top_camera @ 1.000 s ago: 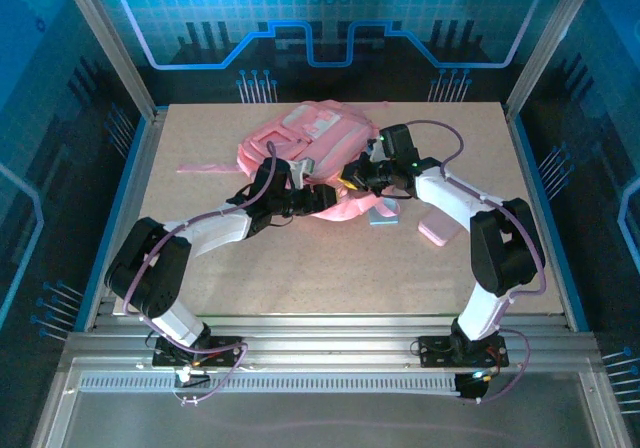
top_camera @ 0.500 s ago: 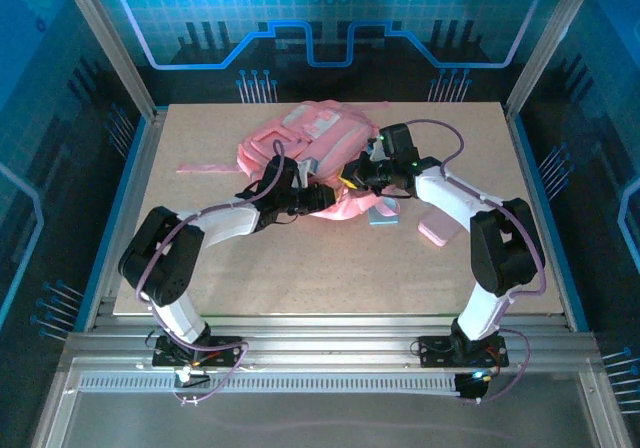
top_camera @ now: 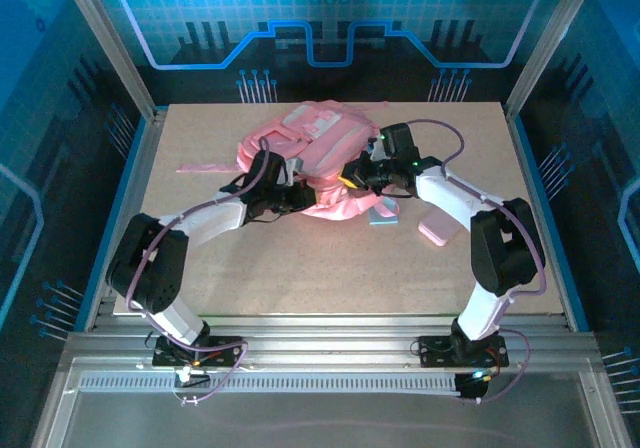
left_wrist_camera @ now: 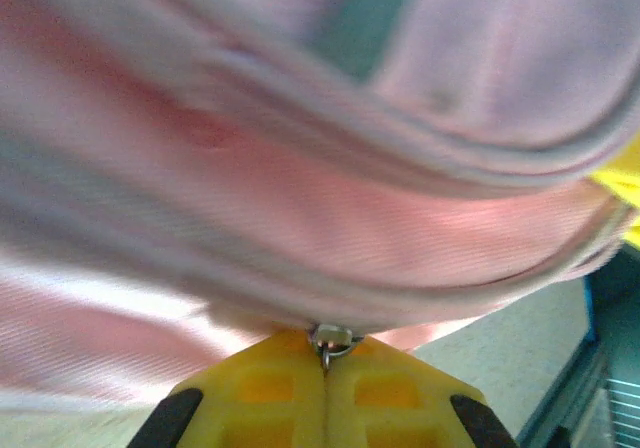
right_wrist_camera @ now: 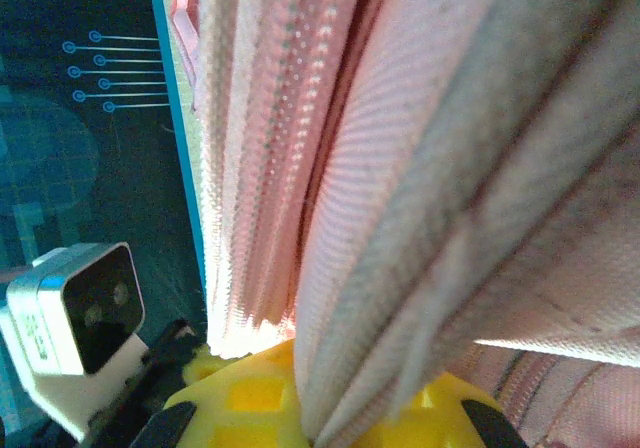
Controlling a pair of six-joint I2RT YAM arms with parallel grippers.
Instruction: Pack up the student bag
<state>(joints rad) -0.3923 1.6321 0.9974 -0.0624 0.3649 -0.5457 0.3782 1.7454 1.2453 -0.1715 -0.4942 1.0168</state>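
Observation:
The student bag (top_camera: 312, 140), pink with pale patches, lies at the back middle of the table. My left gripper (top_camera: 303, 199) is at the bag's near edge. In the left wrist view its yellow fingers (left_wrist_camera: 250, 388) are pressed together on a small metal zipper pull (left_wrist_camera: 331, 338) at a seam of the bag (left_wrist_camera: 300, 168). My right gripper (top_camera: 352, 177) is at the bag's right side. In the right wrist view it is shut on a thick fold of the bag's pink and grey fabric (right_wrist_camera: 420, 188), which rises from between the yellow fingers (right_wrist_camera: 240, 398).
A light blue flat item (top_camera: 380, 216) and a pink flat item (top_camera: 438, 231) lie on the table right of the bag, under the right arm. A pink strap (top_camera: 205, 167) trails left from the bag. Metal frame posts stand at the table's corners.
The left gripper has shut on the zipper pull, and its wrist has shifted a little left and back along the bag's near edge. The right arm has held still.

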